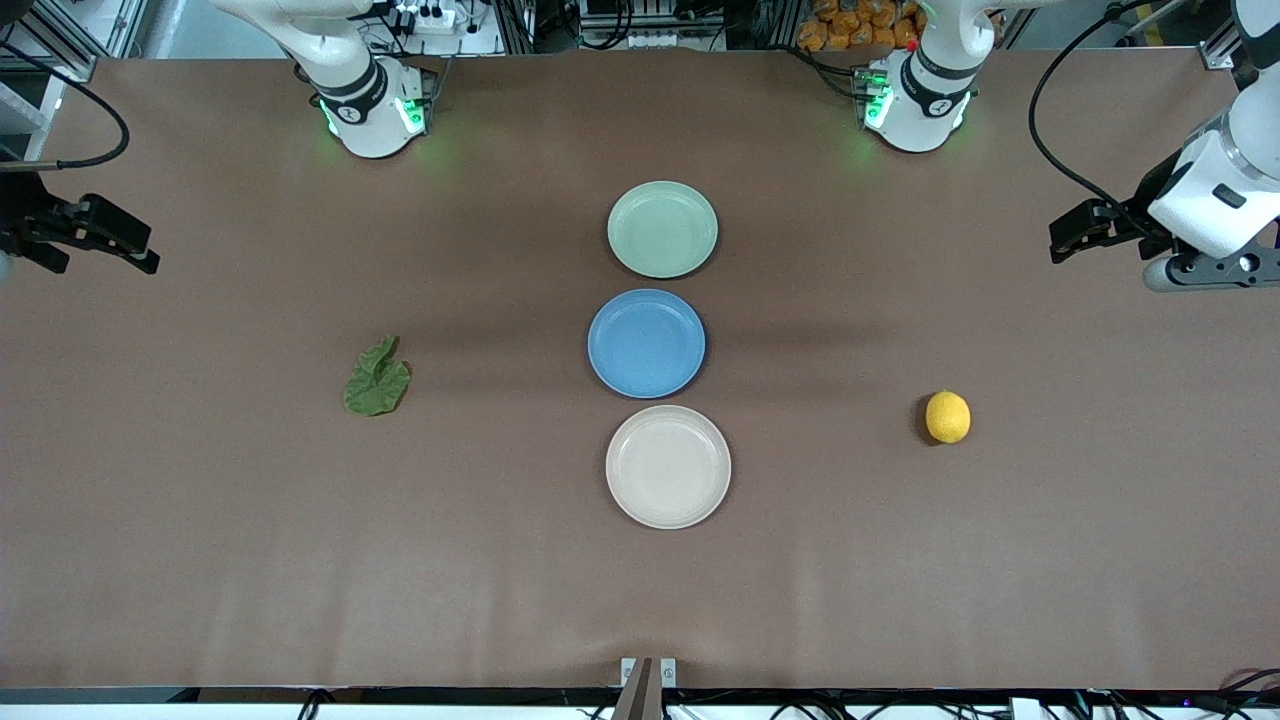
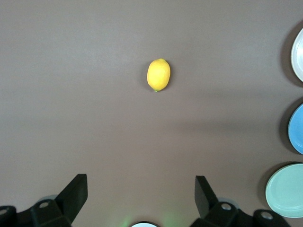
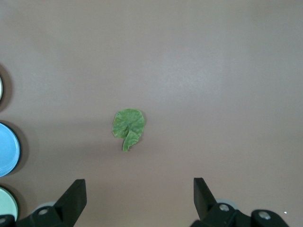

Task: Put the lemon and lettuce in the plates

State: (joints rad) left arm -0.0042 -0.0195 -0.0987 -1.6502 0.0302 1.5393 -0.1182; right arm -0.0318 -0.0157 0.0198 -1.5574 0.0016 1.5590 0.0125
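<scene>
The yellow lemon [image 1: 947,417] lies on the table toward the left arm's end; it also shows in the left wrist view [image 2: 158,74]. The dark green lettuce leaf [image 1: 377,380] lies toward the right arm's end and shows in the right wrist view [image 3: 128,125]. The mint green plate [image 1: 662,229] and the cream plate [image 1: 668,466] lie in the table's middle, both empty. My left gripper [image 1: 1068,238] hangs open and empty over its end of the table [image 2: 141,184]. My right gripper [image 1: 120,240] hangs open and empty over its end [image 3: 139,187].
A blue plate [image 1: 646,343] lies between the mint plate and the cream plate, empty; the three form a line, the cream one nearest the front camera. The brown table cover [image 1: 300,560] is bare around the lemon and the lettuce.
</scene>
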